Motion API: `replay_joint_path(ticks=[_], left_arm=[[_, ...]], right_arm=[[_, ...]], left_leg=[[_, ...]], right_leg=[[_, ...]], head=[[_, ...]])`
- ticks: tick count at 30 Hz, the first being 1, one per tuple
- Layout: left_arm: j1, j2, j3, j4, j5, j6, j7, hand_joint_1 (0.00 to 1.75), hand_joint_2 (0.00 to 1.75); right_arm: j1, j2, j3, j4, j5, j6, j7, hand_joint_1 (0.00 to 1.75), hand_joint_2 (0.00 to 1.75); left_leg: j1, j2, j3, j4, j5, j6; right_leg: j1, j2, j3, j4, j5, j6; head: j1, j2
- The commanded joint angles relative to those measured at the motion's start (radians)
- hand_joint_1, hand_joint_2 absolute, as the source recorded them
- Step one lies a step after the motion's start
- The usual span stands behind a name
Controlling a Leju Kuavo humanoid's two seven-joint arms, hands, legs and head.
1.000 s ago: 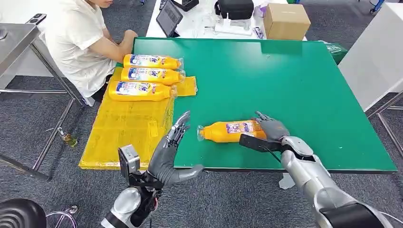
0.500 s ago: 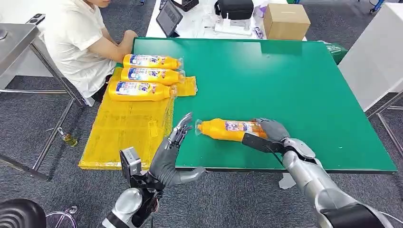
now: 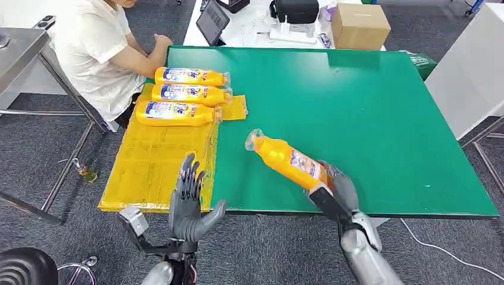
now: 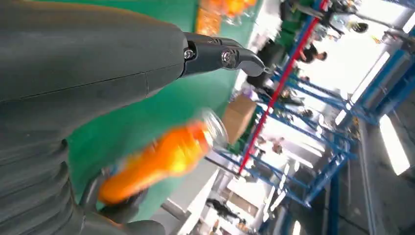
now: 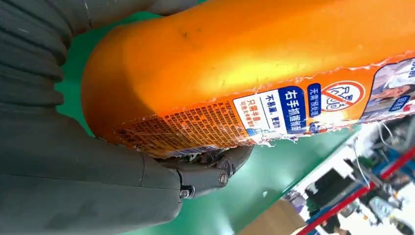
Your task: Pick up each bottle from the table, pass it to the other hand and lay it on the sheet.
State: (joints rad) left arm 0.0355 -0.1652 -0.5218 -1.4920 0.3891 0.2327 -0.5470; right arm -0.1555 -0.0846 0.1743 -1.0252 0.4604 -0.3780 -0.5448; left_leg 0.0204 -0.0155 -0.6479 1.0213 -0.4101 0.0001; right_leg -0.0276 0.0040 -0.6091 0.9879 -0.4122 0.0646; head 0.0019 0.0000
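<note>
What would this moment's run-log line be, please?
right hand: holds orange bottle | left hand: open | yellow sheet: three bottles

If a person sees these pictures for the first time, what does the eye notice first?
First, the orange bottle gripped at its base by the right hand and raised at a slant above the green table. Next, the left hand, fingers spread, by the table's near edge. Then three bottles lying side by side on the yellow sheet.

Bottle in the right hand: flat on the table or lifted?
Lifted and tilted. The right hand grips the bottle by its base, cap end angled up and away over the green table.
</note>
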Motion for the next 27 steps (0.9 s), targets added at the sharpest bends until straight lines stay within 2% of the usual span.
replay_joint_path(ticks=[1, 12, 14, 15, 16, 21, 24, 27], left_arm=[[0.025, 0.026, 0.011, 0.003, 0.009, 0.009, 0.001, 0.00, 1.75], [0.024, 0.026, 0.011, 0.003, 0.009, 0.009, 0.001, 0.00, 1.75], [0.024, 0.026, 0.011, 0.003, 0.009, 0.009, 0.001, 0.00, 1.75], [0.024, 0.026, 0.011, 0.003, 0.009, 0.009, 0.001, 0.00, 1.75], [0.024, 0.026, 0.011, 0.003, 0.009, 0.009, 0.001, 0.00, 1.75], [0.031, 0.026, 0.015, 0.002, 0.027, 0.023, 0.017, 0.00, 1.75], [0.038, 0.047, 0.002, 0.011, 0.087, -0.011, 0.070, 0.00, 1.75], [0.013, 0.073, -0.038, 0.035, 0.109, -0.126, 0.095, 0.00, 1.75]], right_arm=[[0.116, 0.062, -0.089, -0.191, -0.018, 0.005, -0.004, 1.75, 1.75], [0.114, 0.061, -0.090, -0.191, -0.019, 0.005, -0.003, 1.75, 1.75], [0.114, 0.061, -0.090, -0.191, -0.019, 0.005, -0.003, 1.75, 1.75], [0.114, 0.061, -0.090, -0.191, -0.019, 0.005, -0.003, 1.75, 1.75], [0.114, 0.061, -0.090, -0.191, -0.019, 0.005, -0.003, 1.75, 1.75], [0.125, 0.078, -0.104, -0.202, -0.044, 0.018, -0.008, 1.75, 1.75], [0.147, 0.096, -0.080, -0.228, -0.044, 0.028, -0.010, 1.75, 1.75], [0.115, 0.103, 0.004, -0.208, -0.037, 0.073, -0.026, 1.75, 1.75]], left_leg=[[0.000, 0.002, 0.005, 0.000, -0.002, 0.001], [0.000, 0.002, 0.004, -0.001, 0.000, 0.001], [0.000, 0.004, 0.011, -0.001, -0.003, 0.002], [0.000, 0.002, 0.005, -0.001, -0.001, 0.001], [0.000, 0.003, 0.008, -0.001, -0.002, 0.001], [0.000, 0.002, 0.004, -0.001, 0.000, 0.001], [0.000, 0.002, 0.004, -0.001, -0.001, 0.001], [0.001, 0.005, 0.010, -0.001, -0.003, 0.001]], right_leg=[[0.001, 0.001, 0.004, 0.000, -0.002, -0.003], [0.000, 0.000, 0.003, -0.001, 0.000, -0.002], [0.001, 0.001, 0.009, -0.002, -0.002, -0.005], [0.000, 0.000, 0.004, -0.001, 0.000, -0.002], [0.001, 0.001, 0.007, -0.001, -0.002, -0.004], [0.000, 0.000, 0.003, -0.001, 0.000, -0.002], [0.001, 0.000, 0.004, -0.001, 0.000, -0.002], [0.002, 0.003, 0.008, -0.002, -0.001, -0.005]], head=[[0.000, 0.000], [0.000, 0.000], [0.000, 0.000], [0.000, 0.000], [0.000, 0.000], [0.000, 0.000], [0.000, 0.000], [0.000, 0.000]])
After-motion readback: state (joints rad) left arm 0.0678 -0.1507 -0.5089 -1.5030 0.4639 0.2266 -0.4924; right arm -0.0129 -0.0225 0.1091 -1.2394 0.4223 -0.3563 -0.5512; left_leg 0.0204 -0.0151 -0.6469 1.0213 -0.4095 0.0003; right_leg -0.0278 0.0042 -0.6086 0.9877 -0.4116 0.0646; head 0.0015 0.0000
